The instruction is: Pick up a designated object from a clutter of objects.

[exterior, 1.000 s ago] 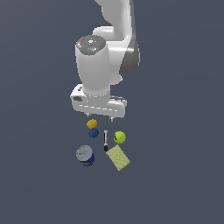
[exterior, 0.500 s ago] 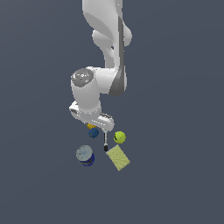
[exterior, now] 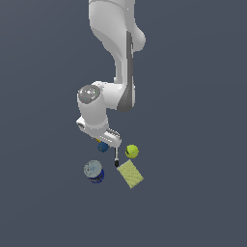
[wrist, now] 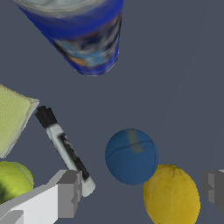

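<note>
Between the two fingers, as seen in the wrist view, the hand [wrist: 142,192] was recorded as spread wide and holding nothing. One finger [wrist: 65,194] lay just beside the black-white marker [wrist: 65,151]; the other finger [wrist: 214,188] lay past the orange-yellow lemon [wrist: 171,195]. The blue ball [wrist: 131,156] was seen on the desk [wrist: 183,78] within the open span, touching or nearly touching the orange-yellow lemon, with the marker just beside it on the other flank. A faint yellowish mark was noted on its upper surface, along with thin seam lines.

It was judged to be light, firm and smooth, hence liable to roll or squirt out if pinched off-centre. A grip across its widest part was judged best, though the orange-yellow lemon was crowding one side and might be caught too. No long axis was present, as the thing was round; only the mark gave it a facing, roughly upward toward the camera.

Farther off, the tennis ball [wrist: 13,183] and sponge [wrist: 13,118] were noted, and beyond them the blue can [wrist: 83,35]. From the exterior view, the hand [exterior: 107,142] was seen low over the blue ball [exterior: 102,147].
</note>
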You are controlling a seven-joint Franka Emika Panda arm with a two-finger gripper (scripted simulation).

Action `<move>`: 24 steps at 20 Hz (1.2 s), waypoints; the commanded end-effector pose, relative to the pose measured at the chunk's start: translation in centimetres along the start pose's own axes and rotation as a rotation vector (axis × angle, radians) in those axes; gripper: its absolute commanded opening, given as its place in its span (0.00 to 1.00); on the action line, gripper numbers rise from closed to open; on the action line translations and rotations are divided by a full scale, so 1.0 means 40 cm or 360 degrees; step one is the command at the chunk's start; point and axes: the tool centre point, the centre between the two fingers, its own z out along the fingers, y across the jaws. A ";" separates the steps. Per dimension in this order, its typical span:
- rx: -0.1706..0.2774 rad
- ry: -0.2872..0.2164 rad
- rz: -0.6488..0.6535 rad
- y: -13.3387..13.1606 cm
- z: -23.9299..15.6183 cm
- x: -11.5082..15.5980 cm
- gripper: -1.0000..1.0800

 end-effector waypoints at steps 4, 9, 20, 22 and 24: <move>0.0000 0.0000 0.0000 0.000 0.007 0.000 0.96; 0.0000 0.0001 0.0002 0.001 0.048 -0.002 0.96; 0.0000 0.0002 0.0006 0.002 0.129 -0.001 0.96; 0.0000 0.0002 0.0006 0.002 0.129 -0.001 0.00; 0.0000 0.0002 0.0006 0.002 0.129 -0.001 0.00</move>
